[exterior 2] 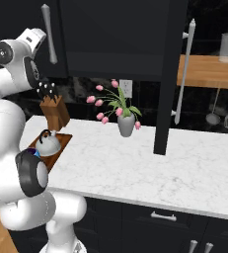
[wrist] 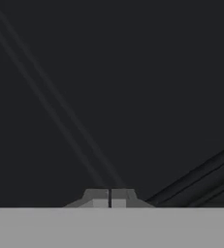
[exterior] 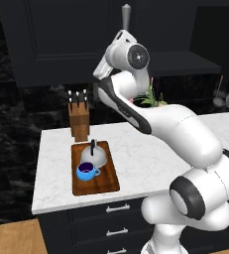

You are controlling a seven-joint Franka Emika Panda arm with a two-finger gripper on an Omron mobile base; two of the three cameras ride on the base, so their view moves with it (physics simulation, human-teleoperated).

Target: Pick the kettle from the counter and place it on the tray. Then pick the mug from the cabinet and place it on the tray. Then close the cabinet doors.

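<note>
Closing black panelled cabinet doors, tool clenched on nothing.

Pressing clenched tool (wrist: 110, 198) flat against left black panelled door (exterior: 61, 34), fingertips together and nothing between them; swinging right black door (exterior 2: 167, 74), edge-on with its long silver bar handle (exterior 2: 184, 69), likely next. Pushing near the free edge, keeping the elbow clear of the pale grey dome kettle (exterior: 92, 156) and small bright blue mug (exterior: 86, 171), both sitting on the brown wooden rimmed tray (exterior: 111, 181) on the white marble counter (exterior: 145, 158).
</note>
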